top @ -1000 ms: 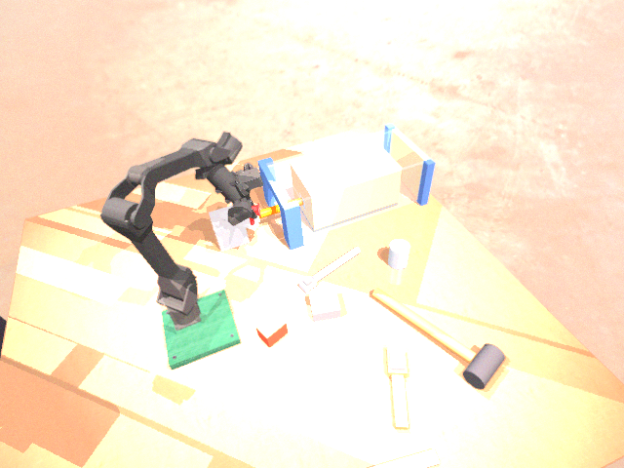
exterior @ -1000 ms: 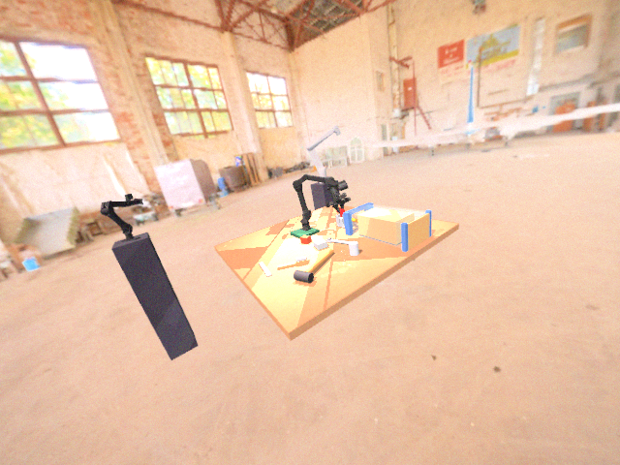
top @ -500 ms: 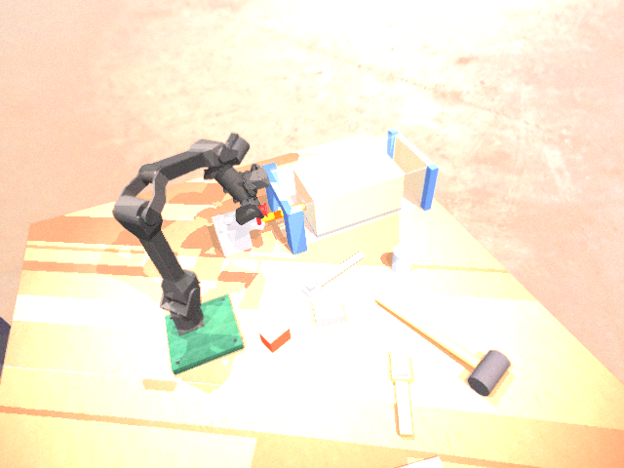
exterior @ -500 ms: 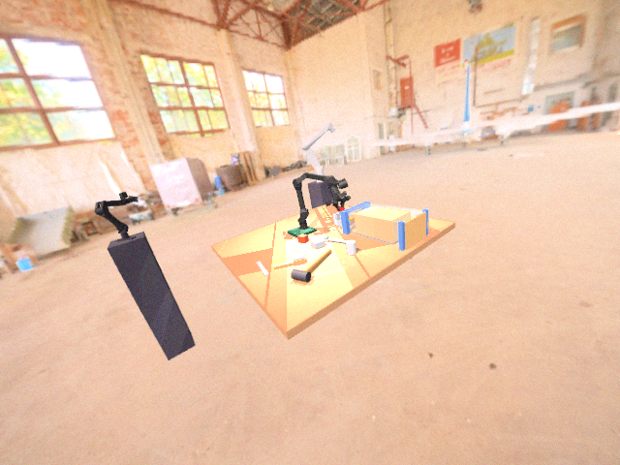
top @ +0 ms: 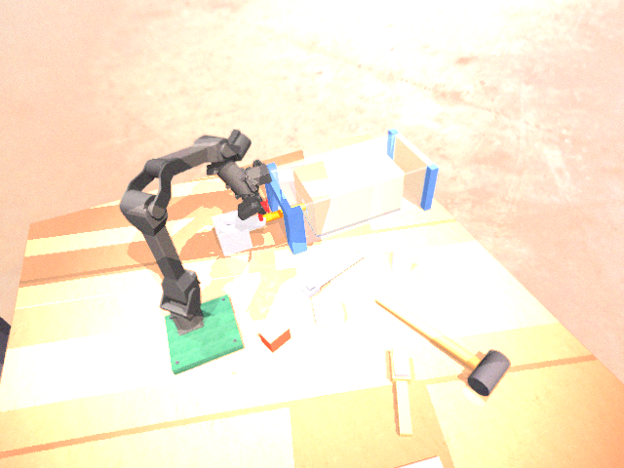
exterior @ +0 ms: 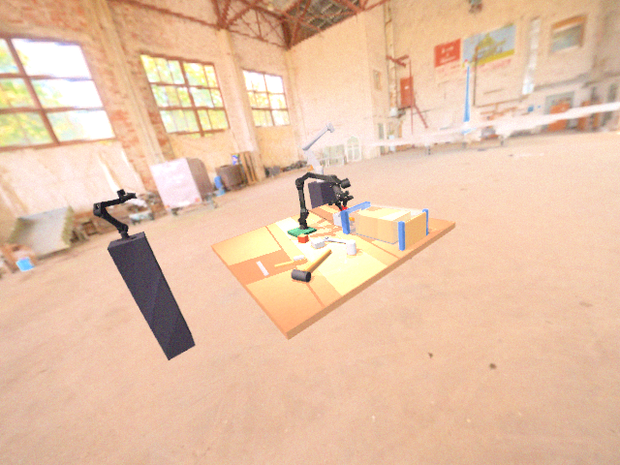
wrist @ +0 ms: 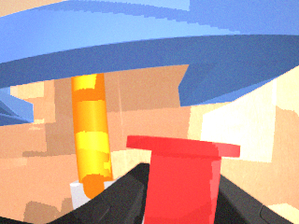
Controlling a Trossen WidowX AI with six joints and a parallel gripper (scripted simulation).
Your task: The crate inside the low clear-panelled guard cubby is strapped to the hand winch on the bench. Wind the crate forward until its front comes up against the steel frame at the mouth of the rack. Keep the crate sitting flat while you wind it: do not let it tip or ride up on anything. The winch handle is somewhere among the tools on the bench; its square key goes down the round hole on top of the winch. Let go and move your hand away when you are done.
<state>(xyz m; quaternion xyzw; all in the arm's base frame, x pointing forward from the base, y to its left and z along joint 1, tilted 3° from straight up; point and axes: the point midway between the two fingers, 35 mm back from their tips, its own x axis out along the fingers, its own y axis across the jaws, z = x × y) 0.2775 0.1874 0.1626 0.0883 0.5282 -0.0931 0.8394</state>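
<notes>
My gripper (top: 262,208) (wrist: 175,175) is shut on the red winch handle (top: 265,205) (wrist: 184,179), beside the near side of the blue steel frame (top: 294,230) (exterior: 345,223) (wrist: 140,58). The handle's square key is hidden. The pale winch (top: 235,240) (exterior: 337,218) stands just below and beside my fingers; its top hole is not visible. A yellow and orange strap (top: 274,215) (wrist: 91,112) runs from the winch under the frame towards the crate. The cream crate (top: 363,201) (exterior: 378,226) sits apparently flat inside the clear-panelled cubby, with a gap between its front and the frame.
Blue posts (top: 429,188) (exterior: 402,235) stand at the cubby's far end. A mallet (top: 487,373) (exterior: 301,275), a slim grey tool (top: 332,277), a pale flat tool (top: 404,408), an orange-red block (top: 274,339) (exterior: 302,238) and a white cylinder (exterior: 351,247) lie or stand on the bench.
</notes>
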